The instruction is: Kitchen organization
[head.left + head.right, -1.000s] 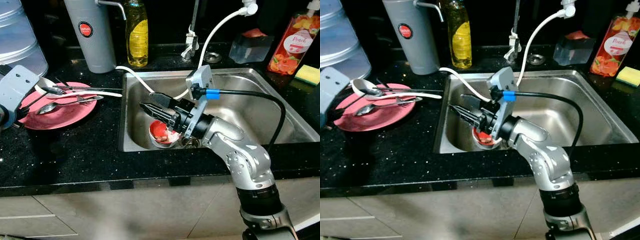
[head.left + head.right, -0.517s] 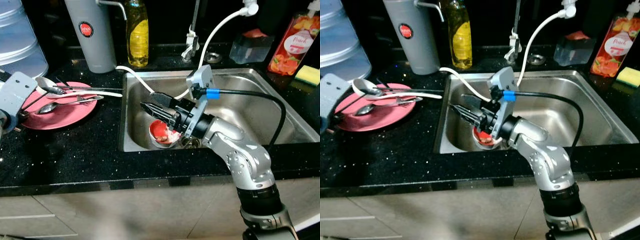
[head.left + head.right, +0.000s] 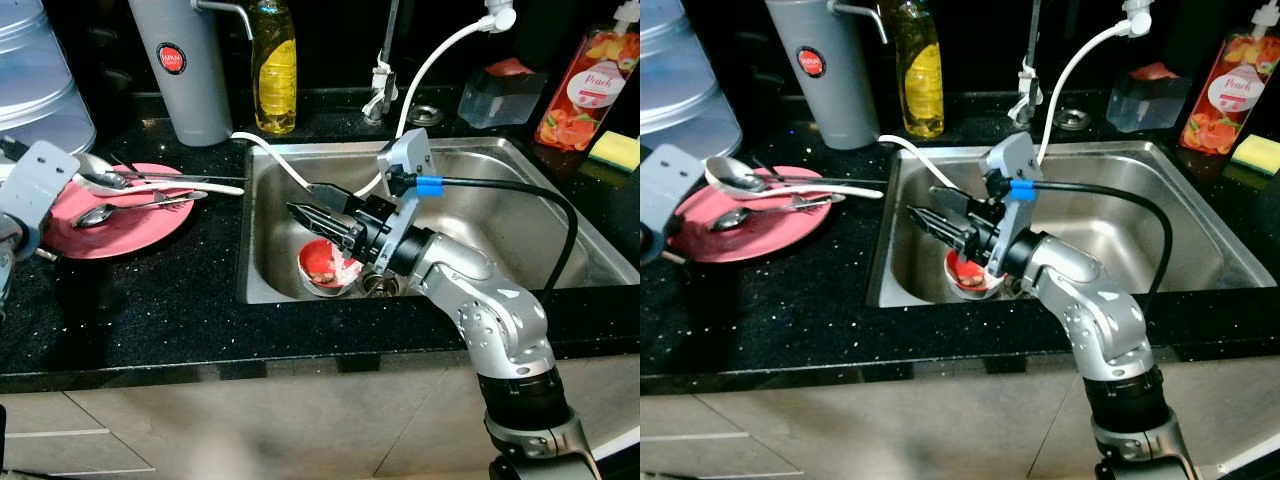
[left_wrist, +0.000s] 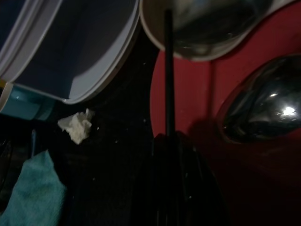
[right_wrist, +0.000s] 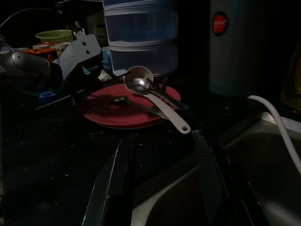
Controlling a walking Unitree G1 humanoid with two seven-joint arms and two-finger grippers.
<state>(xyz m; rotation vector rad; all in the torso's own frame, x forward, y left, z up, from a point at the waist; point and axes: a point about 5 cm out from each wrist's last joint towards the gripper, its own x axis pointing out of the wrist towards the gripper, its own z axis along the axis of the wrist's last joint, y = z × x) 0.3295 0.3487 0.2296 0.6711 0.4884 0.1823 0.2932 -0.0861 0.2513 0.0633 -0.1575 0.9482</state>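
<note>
Head cameras first: we're holding our right gripper (image 3: 318, 207) above the stainless steel sink (image 3: 520, 215), fingers spread apart and gripping nothing, hovering well above a small red bowl (image 3: 325, 265) that's sitting on the sink floor beside the drain. A white hose (image 3: 430, 60) is curving down from the tap area into the basin. Over on the black speckled countertop (image 3: 150, 290) a round pink plate (image 3: 120, 225) is carrying a white ladle-style spoon (image 3: 150, 185) and some metal spoons (image 3: 105, 213), and our left gripper (image 3: 35, 215) is sitting at the plate's outer edge; we can't tell from here whether those fingers are apart or together. Behind that we're seeing a grey thermos jug (image 3: 185, 70), a yellow bottle of dish liquid (image 3: 272, 65), a red soap bottle (image 3: 1230, 85) and a yellow sponge (image 3: 1255, 152).

Left wrist view: we're looking along a thin dark stick held between our fingers right over the pink plate, with a shiny metal spoon bowl (image 4: 258, 113) close by, plus a crumpled white scrap (image 4: 76, 126) and a teal cloth (image 4: 30, 193) on the counter.

Right wrist view: our two black fingers (image 5: 117, 174) are standing wide apart, pointing across the counter toward the plate and the stacked clear containers (image 5: 141, 37).
</note>
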